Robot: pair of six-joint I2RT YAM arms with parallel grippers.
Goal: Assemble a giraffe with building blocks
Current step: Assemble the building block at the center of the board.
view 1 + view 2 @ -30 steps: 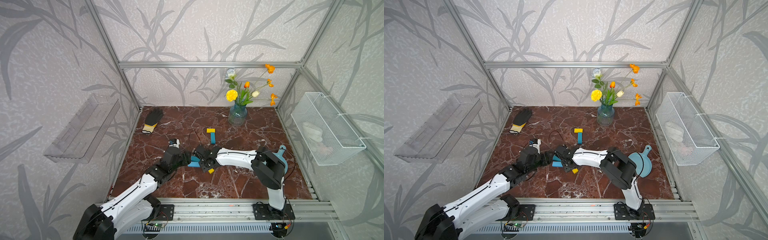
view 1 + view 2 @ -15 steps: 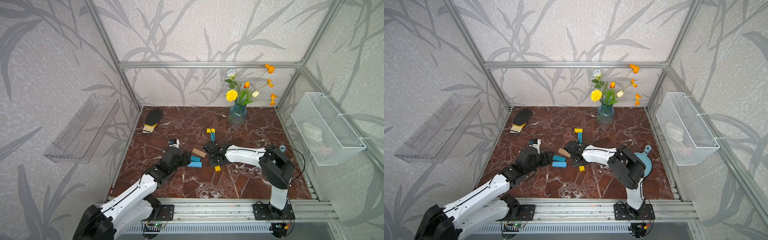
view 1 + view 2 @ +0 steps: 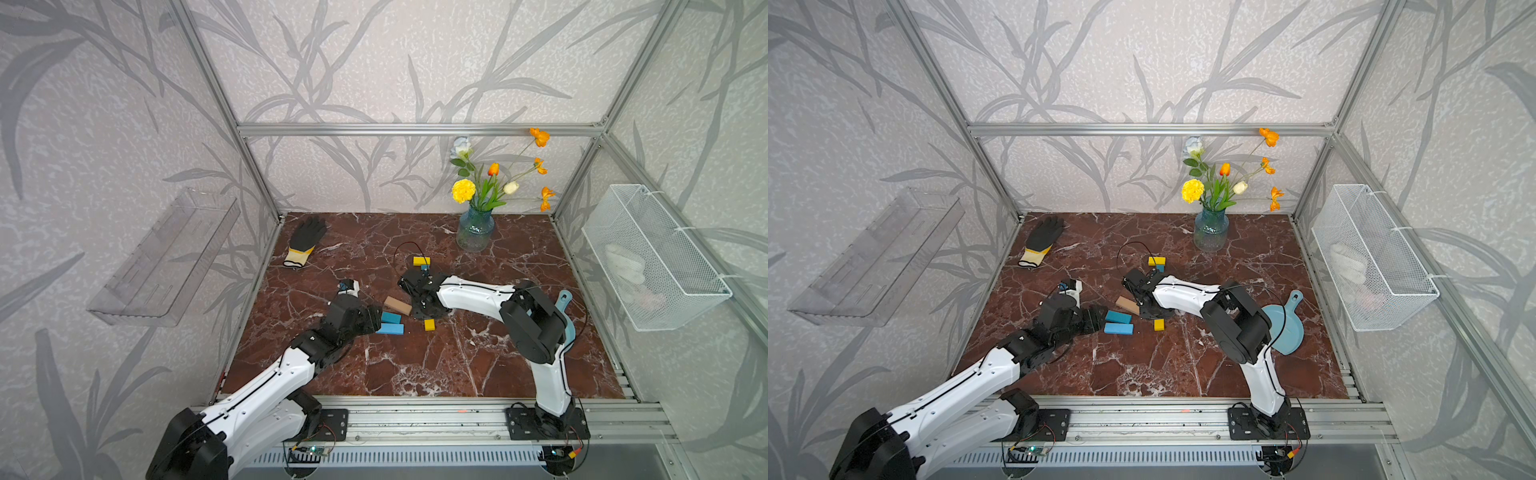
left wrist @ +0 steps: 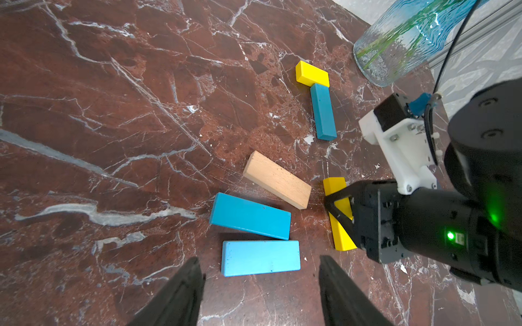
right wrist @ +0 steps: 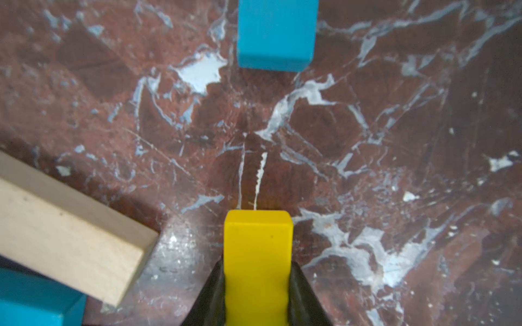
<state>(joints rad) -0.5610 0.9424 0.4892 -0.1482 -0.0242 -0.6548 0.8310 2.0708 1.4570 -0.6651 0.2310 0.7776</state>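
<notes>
At the back lies a yellow block [image 3: 421,261] [image 4: 312,74] with a teal block [image 4: 323,113] [image 5: 275,34] joined end-on below it. My right gripper [image 5: 257,271] [image 4: 339,209] is shut on a second yellow block [image 5: 257,248] [image 3: 429,324], whose free end points at the teal block across a gap. A tan block [image 3: 397,305] [image 4: 276,179] lies just left of it. Two blue blocks [image 3: 390,318] [image 3: 390,329] lie side by side in front of my left gripper [image 4: 259,257] [image 3: 374,320]. That gripper is open, with the nearer blue block [image 4: 260,258] at its fingertips.
A glass vase of flowers [image 3: 475,232] stands at the back right, close to the yellow-and-teal pair. A black glove [image 3: 305,241] lies back left. A light-blue scoop [image 3: 1283,328] sits behind my right arm. A wire basket [image 3: 652,257] and a clear shelf [image 3: 166,257] hang on the side walls.
My right gripper drew back off the block cluster, closed on the yellow block and carried it a little toward the back. The tan and blue blocks came into view. The left arm stayed put.
</notes>
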